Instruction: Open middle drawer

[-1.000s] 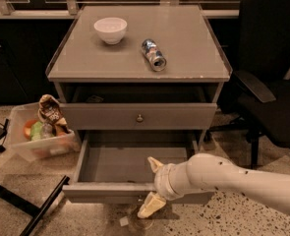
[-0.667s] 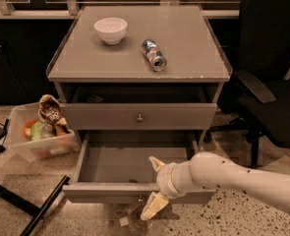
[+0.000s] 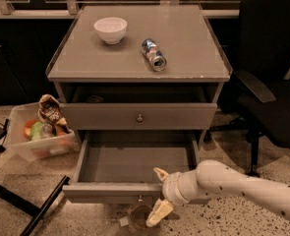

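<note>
Since a second ago the gripper has slid a little lower and to the right along the front lip of the middle drawer, which stays pulled well out of the cabinet, below the upper drawer. Its two fingers are spread wide and grip nothing, one just inside the front edge, the other outside it over the speckled floor. A plastic bin sits just beside the drawer's left side and a black chair stands near on the right, with bare floor in front.
</note>
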### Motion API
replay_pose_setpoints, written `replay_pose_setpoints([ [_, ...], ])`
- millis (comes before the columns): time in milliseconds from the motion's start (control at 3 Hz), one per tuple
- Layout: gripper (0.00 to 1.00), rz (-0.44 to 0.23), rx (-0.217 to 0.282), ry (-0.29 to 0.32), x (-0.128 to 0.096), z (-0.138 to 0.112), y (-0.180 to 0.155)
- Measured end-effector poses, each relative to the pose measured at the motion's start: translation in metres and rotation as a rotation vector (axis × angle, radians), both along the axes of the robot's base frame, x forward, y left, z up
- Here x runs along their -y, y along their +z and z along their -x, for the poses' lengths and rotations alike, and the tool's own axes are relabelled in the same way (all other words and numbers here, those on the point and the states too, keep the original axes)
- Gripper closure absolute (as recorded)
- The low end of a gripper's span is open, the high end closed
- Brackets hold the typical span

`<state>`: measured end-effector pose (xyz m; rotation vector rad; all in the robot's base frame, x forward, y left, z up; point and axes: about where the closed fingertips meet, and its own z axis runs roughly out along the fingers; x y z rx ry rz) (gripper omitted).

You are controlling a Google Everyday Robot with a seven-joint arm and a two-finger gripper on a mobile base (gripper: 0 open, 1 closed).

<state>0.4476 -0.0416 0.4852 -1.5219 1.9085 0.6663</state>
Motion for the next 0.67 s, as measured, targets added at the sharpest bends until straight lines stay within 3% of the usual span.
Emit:
replay_pose_setpoints([
  [333,0.00,-0.022,-0.046,-0.006,0.003,0.005,-0.029],
  [667,0.12,-0.026,-0.086,-0.020,0.005,0.008,-0.050],
])
